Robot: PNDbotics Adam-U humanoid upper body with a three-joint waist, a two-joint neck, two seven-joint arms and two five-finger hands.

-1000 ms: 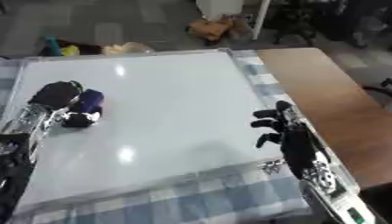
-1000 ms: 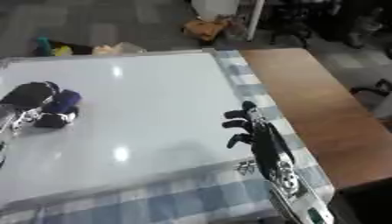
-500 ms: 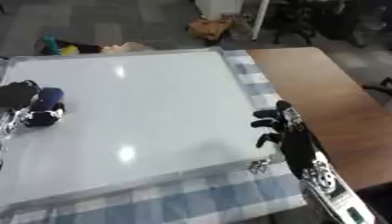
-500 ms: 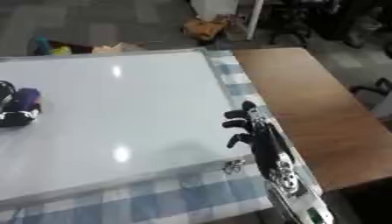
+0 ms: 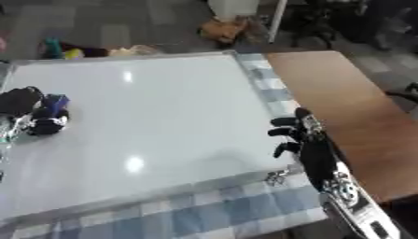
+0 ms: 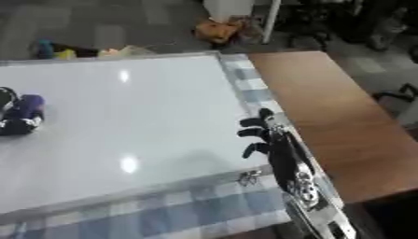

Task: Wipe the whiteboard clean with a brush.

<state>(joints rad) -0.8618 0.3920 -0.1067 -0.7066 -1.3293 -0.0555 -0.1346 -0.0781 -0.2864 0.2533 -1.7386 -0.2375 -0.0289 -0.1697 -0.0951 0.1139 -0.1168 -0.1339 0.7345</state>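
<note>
Worktop (image 5: 343, 88): brown wood at right, a blue-and-white checked cloth (image 5: 204, 210) over the rest, under the board.

Whiteboard (image 5: 163, 121): large, flat, glossy, with a silver frame; lies on the cloth and fills most of the view. No marks are visible on the surface; ceiling lights reflect off it. Judged rigid and slick, so a brush should glide easily and could skid if tilted.

Right hand (image 5: 306, 140): at the board's right edge, near its lower right corner. Fingers curled inward, holding nothing.

Left hand (image 5: 20, 105): at the board's far left edge, black, partly cut off in the right eye view. Fingers appear curled around the brush; exact contact is hard to make out.

Brush (image 5: 51, 114): small, dark with a blue-purple body and a whitish patch, resting on the board's left side in the left hand. Judged light, with a stiff body and soft wiping face. Best held across the body's sides, wiping face flat down.
</note>
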